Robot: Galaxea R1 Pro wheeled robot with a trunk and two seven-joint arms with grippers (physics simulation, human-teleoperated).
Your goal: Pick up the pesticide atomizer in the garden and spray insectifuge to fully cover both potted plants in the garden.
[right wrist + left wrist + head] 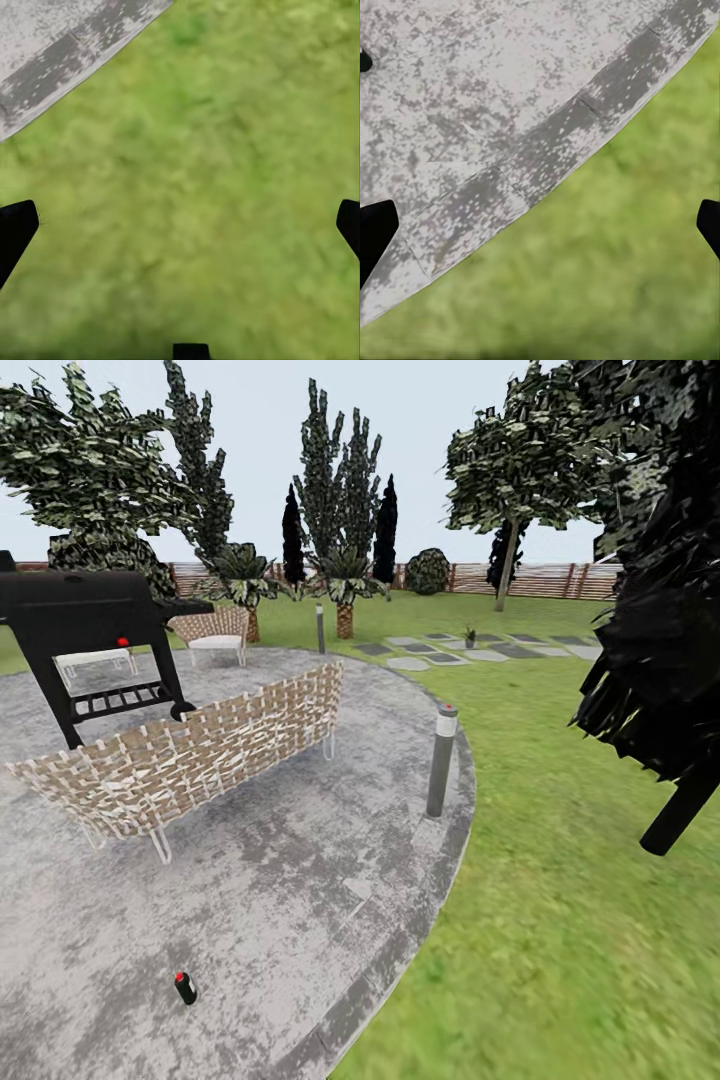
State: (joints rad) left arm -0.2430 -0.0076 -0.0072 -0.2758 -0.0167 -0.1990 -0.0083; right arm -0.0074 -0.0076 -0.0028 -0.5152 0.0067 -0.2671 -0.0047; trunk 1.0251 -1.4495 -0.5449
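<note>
One small potted plant [469, 635] stands far off among the stepping stones [488, 654] on the lawn; the second is out of view. A small dark slender bottle with a red tip [185, 987] stands on the round grey patio [250, 900] near its front edge; I cannot tell whether it is the pesticide atomizer. My left gripper [540, 229] hangs open over the patio's rim and the grass, its dark fingertips [373, 236] far apart with nothing between them. My right gripper [180, 229] is open over bare lawn, its fingertips [15, 229] equally wide.
A black grill [90, 620], a woven sofa [190, 760] and a woven chair [215, 630] occupy the patio. A grey bollard light [441, 760] stands at the patio's right rim. A dark tree [660, 610] leans in at the right. A slatted fence [540, 580] closes the back.
</note>
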